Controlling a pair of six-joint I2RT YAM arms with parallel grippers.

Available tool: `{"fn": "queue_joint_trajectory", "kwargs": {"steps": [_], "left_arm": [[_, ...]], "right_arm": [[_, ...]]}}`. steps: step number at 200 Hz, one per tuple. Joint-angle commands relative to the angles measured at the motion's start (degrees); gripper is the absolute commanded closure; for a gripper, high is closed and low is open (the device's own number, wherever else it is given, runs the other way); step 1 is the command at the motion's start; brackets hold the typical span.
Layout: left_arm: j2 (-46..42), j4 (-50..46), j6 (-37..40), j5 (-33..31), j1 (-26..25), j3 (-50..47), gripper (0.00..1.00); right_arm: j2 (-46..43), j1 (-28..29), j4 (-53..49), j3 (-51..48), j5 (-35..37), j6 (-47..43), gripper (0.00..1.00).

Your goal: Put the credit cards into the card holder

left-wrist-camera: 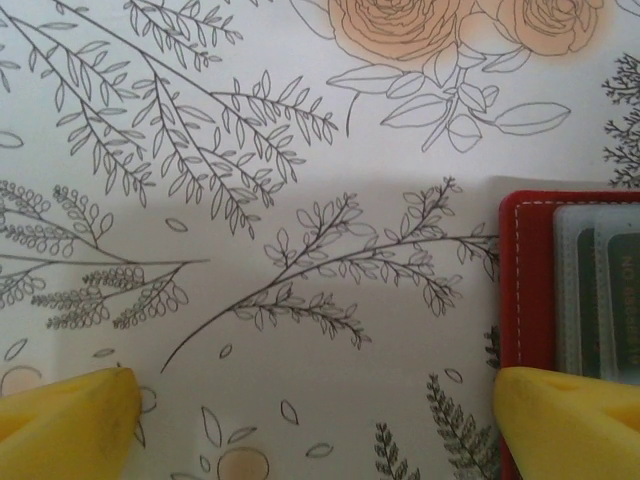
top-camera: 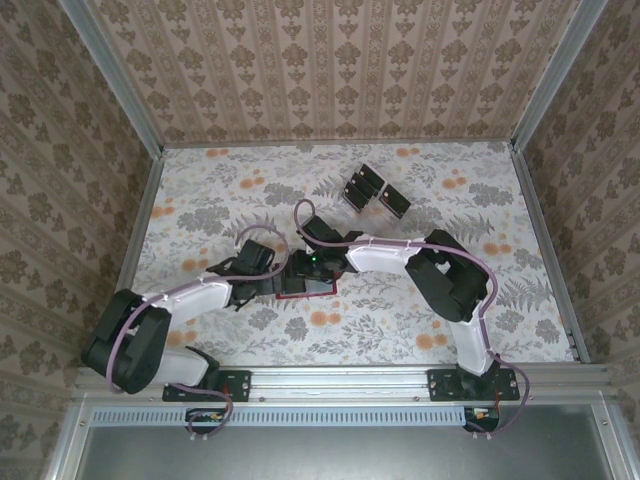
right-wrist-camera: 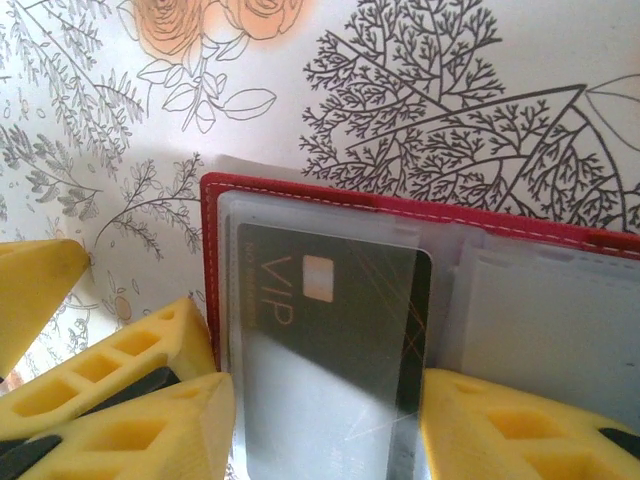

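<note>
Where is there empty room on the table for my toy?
Bare cloth: the table's far left corner, far right corner beside the clear rack, and near strip between the left arm and right arm. Crowded: the middle, where they meet over the red wallet.

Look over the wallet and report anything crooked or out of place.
Nothing stands out. The red wallet lies open and flat on the table, and the black card sits square with its clear pocket, not skewed.
</note>
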Motion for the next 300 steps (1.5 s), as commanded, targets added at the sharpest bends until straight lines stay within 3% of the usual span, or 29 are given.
{"fn": "queue_joint_trajectory", "kwargs": {"steps": [1, 61, 115, 300], "left_arm": [[-3.65, -2.81, -1.49, 3.03, 0.76, 0.0, 0.0], [-4.88, -5.3, -0.44, 3.2, 2.78, 0.04, 0.0], [-4.23, -3.47, -0.3, 4.38, 2.87, -1.63, 0.0], [-0.84, -0.17, -1.67, 4.93, 1.47, -3.01, 0.0]], "right_arm": [[-2.82, 0.21, -3.57, -0.48, 0.98, -1.33, 0.46], [-5.51, 0.17, -4.47, -3.0, 1.95, -2.85, 0.47], [-5.19, 0.05, -2.84, -5.04, 1.44, -2.21, 0.68], [-2.39, 0.46, 2.99, -5.88, -3.22, 1.75, 0.78]]}}
